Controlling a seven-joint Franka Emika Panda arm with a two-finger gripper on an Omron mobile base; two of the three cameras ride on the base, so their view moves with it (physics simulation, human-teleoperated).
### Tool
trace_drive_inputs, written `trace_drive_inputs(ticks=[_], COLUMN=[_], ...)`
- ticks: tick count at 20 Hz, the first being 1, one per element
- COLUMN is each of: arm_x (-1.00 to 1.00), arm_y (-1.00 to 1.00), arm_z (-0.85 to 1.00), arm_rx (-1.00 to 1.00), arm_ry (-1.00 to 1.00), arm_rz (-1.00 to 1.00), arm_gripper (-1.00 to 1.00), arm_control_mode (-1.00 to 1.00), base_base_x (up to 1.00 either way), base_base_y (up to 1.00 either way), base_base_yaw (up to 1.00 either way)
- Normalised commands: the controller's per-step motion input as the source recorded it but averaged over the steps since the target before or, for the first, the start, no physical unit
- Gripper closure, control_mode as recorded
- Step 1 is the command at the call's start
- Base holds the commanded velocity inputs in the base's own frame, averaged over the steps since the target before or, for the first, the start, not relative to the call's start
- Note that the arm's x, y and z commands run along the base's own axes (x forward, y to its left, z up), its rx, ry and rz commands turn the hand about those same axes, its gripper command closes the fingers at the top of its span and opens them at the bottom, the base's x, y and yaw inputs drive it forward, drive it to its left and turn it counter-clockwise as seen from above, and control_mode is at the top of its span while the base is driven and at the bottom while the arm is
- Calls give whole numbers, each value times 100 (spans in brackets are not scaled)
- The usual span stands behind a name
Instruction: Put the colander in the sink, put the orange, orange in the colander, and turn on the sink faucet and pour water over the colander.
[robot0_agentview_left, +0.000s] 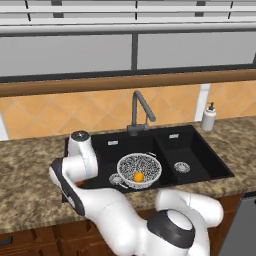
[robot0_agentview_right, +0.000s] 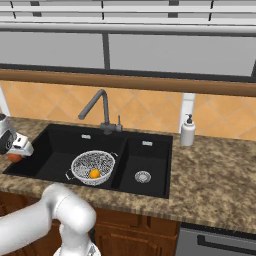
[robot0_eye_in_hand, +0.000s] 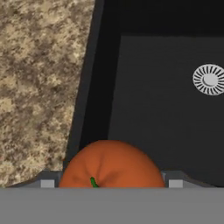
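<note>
Pincer (robot0_agentview_right: 16, 154) clenched on the reddish orange (robot0_eye_in_hand: 111, 164) over the tabletop (robot0_eye_in_hand: 39, 78) edge beside the sink (robot0_agentview_left: 200, 167), colander (robot0_agentview_left: 139, 170) in the large basin already holding the yellower orange (robot0_agentview_left: 138, 176); risks slipping mid-carry, or bouncing off the rim.

Granite counter (robot0_agentview_left: 30, 170) w/ black sink (robot0_agentview_left: 200, 160) set in; soap bottle (robot0_agentview_left: 208, 118) right of sink.

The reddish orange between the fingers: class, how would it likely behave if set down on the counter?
The reddish orange is round and smooth, so it would probably roll. It likely feels firm, not floppy. Its curved skin may slip if the fingers pinch off-centre.
</note>
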Motion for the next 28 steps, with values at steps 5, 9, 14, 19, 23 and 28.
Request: trace_drive_inputs(ticks=[5, 9, 14, 19, 23, 28], arm_x=[0, 2, 12, 31, 29, 19], arm_y=[-86, -66, -45, -24, -30, -54], arm_z=[7, 0, 0, 0, 0, 0], arm_rx=[0, 0, 0, 0, 0, 0], arm_ry=[-1, 0, -1, -3, -1, -2], arm_rz=[-9, -11, -11, -9, -9, -9], arm_gripper=[100, 100, 100, 100, 100, 100], arm_control_mode=[-100, -100, -100, -100, -100, -100], base_base_x=[0, 0, 0, 0, 0, 0], base_base_y=[0, 0, 0, 0, 0, 0], base_base_yaw=[0, 0, 0, 0, 0, 0])
